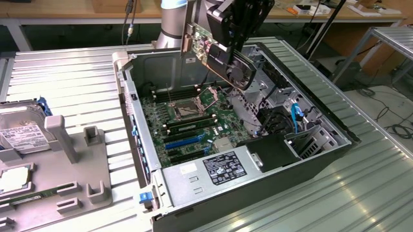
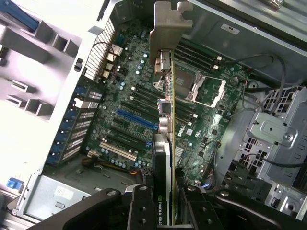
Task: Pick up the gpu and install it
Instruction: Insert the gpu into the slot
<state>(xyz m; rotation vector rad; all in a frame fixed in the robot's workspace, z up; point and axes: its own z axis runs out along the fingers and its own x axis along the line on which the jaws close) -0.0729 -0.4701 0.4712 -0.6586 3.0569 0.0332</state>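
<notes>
A: Where is the gpu (image 1: pixel 240 71)?
B: Aloft over the open case (image 1: pixel 137 121), above the motherboard (image 1: pixel 193 113) and apart from it. It hangs tilted, cooler face toward the exterior view's right. In the wrist view it appears edge-on, its bracket (image 2: pixel 169 28) farthest from the gripper (image 2: pixel 165 208).
A: And the jaws?
B: Clamped on the gpu, one finger against each face.

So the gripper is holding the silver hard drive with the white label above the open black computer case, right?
No. The gripper holds the gpu, a green circuit board with black cooler and silver bracket, above that case, as the wrist view shows. The hard drive lies outside, at the exterior view's left.
</notes>
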